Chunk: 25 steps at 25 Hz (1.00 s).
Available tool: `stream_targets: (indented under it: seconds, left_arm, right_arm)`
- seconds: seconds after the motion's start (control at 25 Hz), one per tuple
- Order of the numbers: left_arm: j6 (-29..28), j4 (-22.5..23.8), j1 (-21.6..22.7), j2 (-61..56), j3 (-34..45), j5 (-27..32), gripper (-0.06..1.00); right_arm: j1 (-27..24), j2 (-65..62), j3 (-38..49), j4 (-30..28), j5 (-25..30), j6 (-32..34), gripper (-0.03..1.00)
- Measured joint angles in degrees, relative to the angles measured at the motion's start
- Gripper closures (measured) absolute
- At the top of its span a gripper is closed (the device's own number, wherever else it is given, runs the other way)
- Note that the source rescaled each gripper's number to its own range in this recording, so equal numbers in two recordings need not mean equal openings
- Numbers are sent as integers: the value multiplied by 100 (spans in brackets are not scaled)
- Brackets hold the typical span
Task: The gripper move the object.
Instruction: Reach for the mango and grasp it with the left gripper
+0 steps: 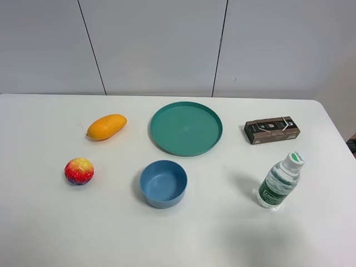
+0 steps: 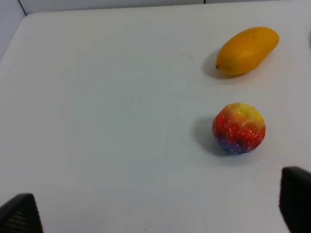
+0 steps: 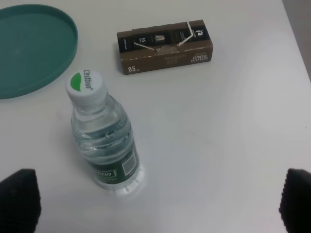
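Only two black fingertips of the left gripper show, cropped by the frame edge, jaws wide apart. Same for the right gripper: fingertips blurred, cropped. The teal plate is cut off in the right wrist view. Fine print on the box and the bottle label is too small to read.

Bare table surrounds the mango on every side. The nearest obstacles, the green plate beside it and the coloured ball in front, both lie well apart from it.
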Motion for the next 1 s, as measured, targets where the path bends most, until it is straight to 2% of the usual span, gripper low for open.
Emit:
stream_targets:
  seconds: [0.44, 0.76, 0.88, 1.0]
  left_arm:
    - [115, 0, 0, 180, -118, -2, -6]
    - [189, 0, 0, 1842, -858, -147, -6]
    - [445, 0, 0, 2706, -1178, -193, -6]
    - [937, -116, 0, 3617, -1571, -218, -6]
  right_arm:
    - [0, 0, 0, 0, 0, 0, -3]
    - [0, 0, 0, 0, 0, 0, -3]
    - [0, 0, 0, 0, 0, 0, -3]
    - [0, 0, 0, 0, 0, 0, -3]
